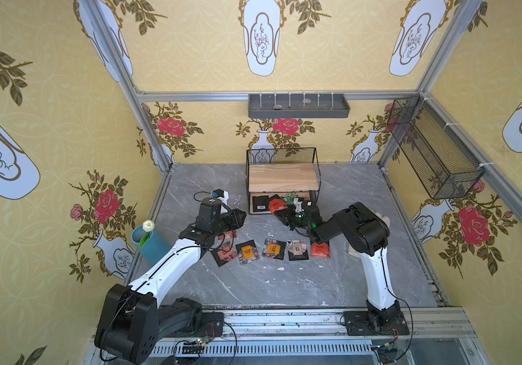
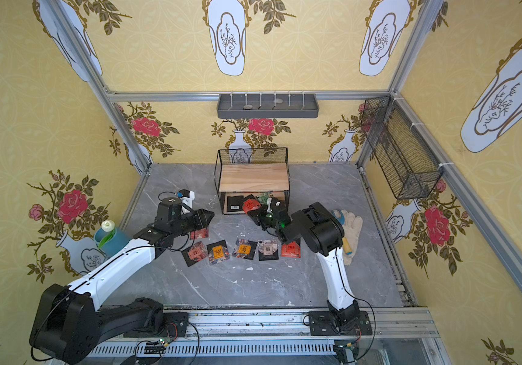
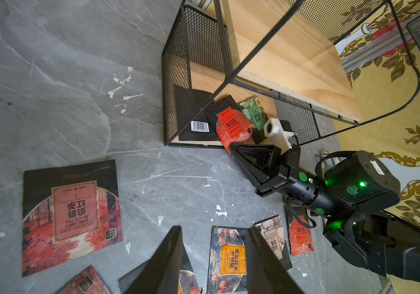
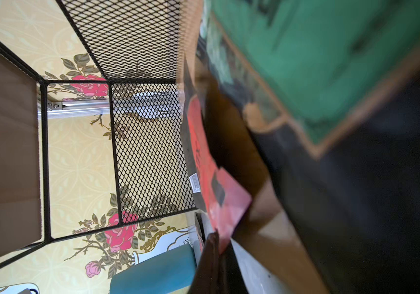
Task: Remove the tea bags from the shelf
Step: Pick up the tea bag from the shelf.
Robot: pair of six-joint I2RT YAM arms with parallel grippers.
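- In both top views a grey wall tray (image 1: 297,107) and a long black mesh basket (image 1: 433,148) hang on the walls, well apart from the arms. A teal cup (image 1: 152,245) holding a white flower stands at the left edge of the table (image 1: 285,284). A pale glove (image 2: 353,227) lies behind the right arm.
- The shelf (image 1: 283,177) stands at the back middle, and its upper board is bare. On the lower board lie a black-backed tea bag (image 1: 259,202) with a barcode, a red tea bag (image 1: 278,204) and a green tea bag (image 1: 290,197).
- Six more tea bags (image 1: 273,248) lie in a loose row on the table in front of the shelf, one of them partly under the left arm.
- The right gripper (image 1: 278,213) is at the lower board's front edge, at the red tea bag. The left gripper (image 1: 241,215) hovers just left of the shelf.
- In the left wrist view, the left gripper (image 3: 214,227) has its jaws partly apart with nothing between them, above an orange-fronted bag (image 3: 230,257) on the table.
- The shelf's (image 3: 292,58) front wire and upper board overhang the lower tier.
- The right gripper (image 3: 232,150) has its jaws closed on the near edge of the red tea bag (image 3: 231,124), which overhangs the board. The black-backed bag (image 3: 225,104) lies partly under it, and the green tea bag (image 3: 253,112) lies just beside it.
- In the right wrist view, the green tea bag (image 4: 331,63) fills the near field, blurred. The red tea bag (image 4: 203,163) runs down to the dark fingers (image 4: 210,262), and its corner is pinched at their tips.
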